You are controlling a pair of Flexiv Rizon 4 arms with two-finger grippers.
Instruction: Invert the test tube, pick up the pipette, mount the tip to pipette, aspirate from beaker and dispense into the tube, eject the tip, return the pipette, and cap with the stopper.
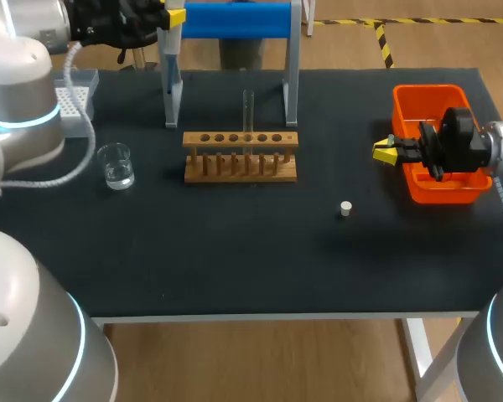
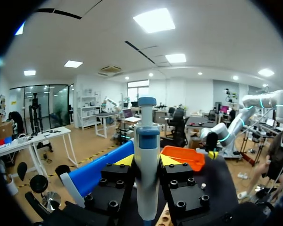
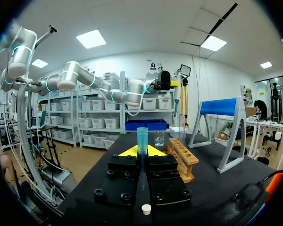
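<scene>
My left gripper (image 1: 173,16) is at the left end of the blue-barred stand (image 1: 235,20), shut on the white and blue pipette (image 1: 169,60), which hangs upright beside the stand's left post. In the left wrist view the pipette (image 2: 147,160) stands between the fingers (image 2: 126,160). The glass test tube (image 1: 248,111) stands upright in the wooden rack (image 1: 241,157). A beaker (image 1: 116,165) of clear liquid sits left of the rack. The white stopper (image 1: 345,208) lies on the mat. My right gripper (image 1: 386,152) hovers at the orange bin's (image 1: 440,94) left side, shut on a blue pipette tip (image 3: 142,140).
A tip box (image 1: 74,95) sits at the back left, under my left arm. The rack (image 3: 181,157), beaker (image 3: 159,138) and stand (image 3: 221,123) lie ahead of my right gripper, the stopper (image 3: 145,208) below it. The front half of the dark mat is bare.
</scene>
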